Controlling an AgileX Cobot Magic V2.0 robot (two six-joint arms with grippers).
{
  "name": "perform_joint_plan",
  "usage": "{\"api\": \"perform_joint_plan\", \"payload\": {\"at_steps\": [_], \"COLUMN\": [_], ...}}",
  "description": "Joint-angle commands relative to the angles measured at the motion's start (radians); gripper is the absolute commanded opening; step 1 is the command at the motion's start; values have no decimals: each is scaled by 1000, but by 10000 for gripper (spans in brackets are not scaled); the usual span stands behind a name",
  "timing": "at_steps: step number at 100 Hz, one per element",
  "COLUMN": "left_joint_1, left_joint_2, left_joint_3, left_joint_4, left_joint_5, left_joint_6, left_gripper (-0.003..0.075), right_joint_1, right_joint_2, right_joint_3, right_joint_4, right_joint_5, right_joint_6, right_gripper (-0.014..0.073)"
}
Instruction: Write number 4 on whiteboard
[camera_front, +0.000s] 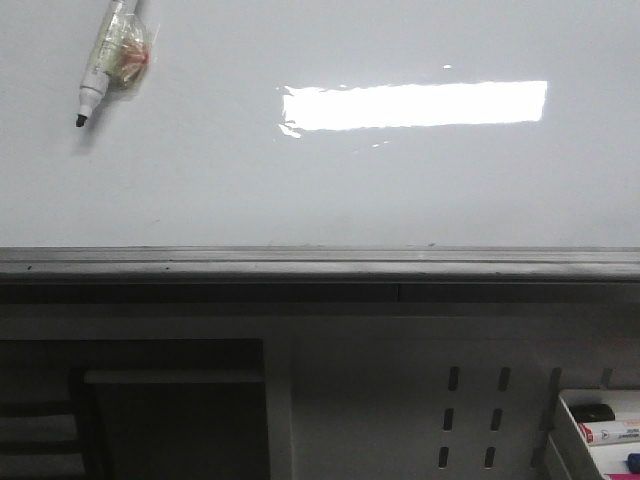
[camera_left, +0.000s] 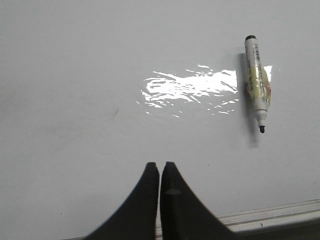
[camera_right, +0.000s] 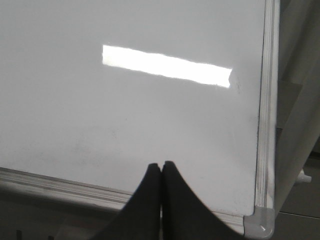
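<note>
On the whiteboard (camera_front: 200, 180), near its far left part in the front view, a marker (camera_front: 108, 55) lies flat with its cap off and its black tip bare, and some clear tape or wrap is stuck round its middle. My left jaws (camera_left: 160, 172) are pressed together with nothing in them, hanging over the white surface with the marker well apart from them, and my right jaws (camera_right: 161, 172) are pressed together and empty too, near the board's grey edge rail (camera_right: 265, 125). I see no number 4 drawn anywhere, only a bright patch of light (camera_front: 415, 105).
</note>
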Motion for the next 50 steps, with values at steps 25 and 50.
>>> {"api": "perform_joint_plan", "payload": {"at_steps": [25, 50], "left_joint_1": [-6, -6], "left_joint_2": [-26, -26], "left_joint_3": [28, 28], "left_joint_4": [-5, -114], "left_joint_5": [-78, -105], "left_joint_6": [-9, -9], "left_gripper": [-20, -20], "right_joint_1": [-6, -6], "right_joint_2": [-23, -23], "right_joint_3": [22, 22], "right_joint_4": [-10, 114], "right_joint_5": [-78, -91], "right_joint_6": [0, 4], "right_gripper": [-67, -67]}}
